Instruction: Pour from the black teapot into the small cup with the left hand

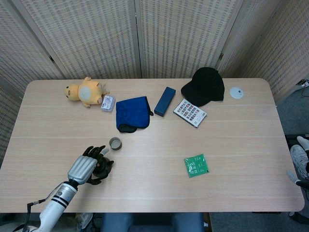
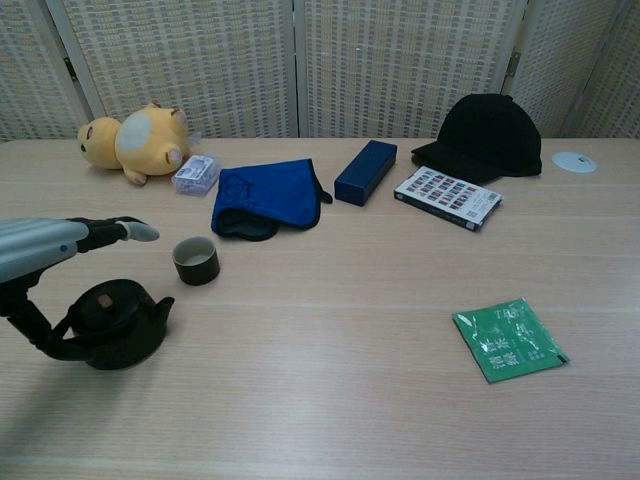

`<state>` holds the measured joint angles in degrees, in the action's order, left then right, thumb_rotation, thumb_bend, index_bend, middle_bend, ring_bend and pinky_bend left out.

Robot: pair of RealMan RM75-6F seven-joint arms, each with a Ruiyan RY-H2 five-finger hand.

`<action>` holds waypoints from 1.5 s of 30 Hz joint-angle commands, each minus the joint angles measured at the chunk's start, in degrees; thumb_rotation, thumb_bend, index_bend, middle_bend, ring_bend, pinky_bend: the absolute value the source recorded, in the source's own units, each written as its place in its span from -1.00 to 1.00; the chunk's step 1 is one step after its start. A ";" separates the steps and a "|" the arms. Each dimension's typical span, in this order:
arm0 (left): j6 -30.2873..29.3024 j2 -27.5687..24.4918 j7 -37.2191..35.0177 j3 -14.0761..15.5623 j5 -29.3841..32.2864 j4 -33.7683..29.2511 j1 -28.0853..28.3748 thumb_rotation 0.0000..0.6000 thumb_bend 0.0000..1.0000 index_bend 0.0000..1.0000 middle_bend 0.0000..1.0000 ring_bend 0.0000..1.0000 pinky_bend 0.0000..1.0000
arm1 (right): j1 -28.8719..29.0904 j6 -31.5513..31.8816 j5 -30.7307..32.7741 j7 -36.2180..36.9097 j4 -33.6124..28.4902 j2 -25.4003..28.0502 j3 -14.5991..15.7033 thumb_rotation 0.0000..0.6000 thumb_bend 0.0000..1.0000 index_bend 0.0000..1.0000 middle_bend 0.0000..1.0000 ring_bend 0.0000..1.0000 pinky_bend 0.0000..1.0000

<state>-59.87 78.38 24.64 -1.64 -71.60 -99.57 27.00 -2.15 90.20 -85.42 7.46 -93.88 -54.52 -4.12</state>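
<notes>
Teapot (image 2: 112, 322) sits near the table's front-left edge, spout aimed toward the small cup (image 2: 196, 260) just beyond it. My left hand (image 1: 90, 166) is over the pot, gripping its handle as far as I can tell. Next I'd lift, carry the spout over the cup, tilt gently.

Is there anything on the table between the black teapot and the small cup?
No. In the chest view only bare table separates the black teapot from the small cup.

One teapot (image 2: 112, 324), one cup (image 2: 196, 261), one cap (image 2: 484, 134), one plush toy (image 2: 128, 141).
</notes>
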 commanded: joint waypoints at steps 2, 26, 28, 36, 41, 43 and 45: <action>0.03 -0.09 -0.43 -1.05 1.29 1.03 0.61 1.00 -0.85 -1.00 -1.00 -0.89 -1.00 | 0.06 -0.03 -0.03 -0.23 -0.21 0.08 -0.03 1.00 -0.71 -0.79 -0.69 -0.85 -0.77; 1.75 3.95 0.03 -6.57 10.34 11.79 5.53 1.00 -0.85 -1.00 -1.00 -0.88 -1.00 | -0.04 0.02 0.13 -0.35 -0.37 0.22 -0.02 1.00 -0.71 -0.79 -0.69 -0.85 -0.77; 2.00 4.43 -0.07 -7.04 11.11 12.93 6.00 1.00 -0.85 -1.00 -1.00 -0.88 -1.00 | -0.03 0.03 0.12 -0.32 -0.35 0.21 -0.04 1.00 -0.71 -0.79 -0.69 -0.85 -0.77; 2.45 5.77 -1.73 -8.46 12.85 16.83 7.16 1.00 -0.85 -1.00 -1.00 -0.86 -1.00 | -0.03 -0.07 0.25 0.03 -0.03 0.06 -0.06 1.00 -0.71 -0.79 -0.69 -0.85 -0.77; 0.97 4.13 -1.78 -7.67 12.57 15.39 6.15 1.00 -0.85 -0.99 -1.00 -0.86 -1.00 | 0.28 -0.46 0.27 0.05 0.08 -0.01 -0.17 1.00 -0.71 -0.79 -0.69 -0.85 -0.77; -0.21 3.06 -1.88 -6.93 11.73 13.89 5.29 1.00 -0.85 -0.95 -1.00 -0.86 -1.00 | 0.47 -0.63 0.16 -0.03 0.07 -0.04 -0.22 1.00 -0.71 -0.79 -0.69 -0.85 -0.77; -1.70 2.06 -2.38 -5.99 10.06 12.16 4.26 1.00 -0.85 -0.88 -1.00 -0.85 -1.00 | 0.66 -0.84 0.09 -0.17 0.03 -0.08 -0.23 1.00 -0.71 -0.79 -0.69 -0.85 -0.77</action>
<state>-60.34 81.40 22.65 -8.50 -60.22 -86.05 32.20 -1.54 89.41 -85.31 7.33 -93.84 -54.59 -4.35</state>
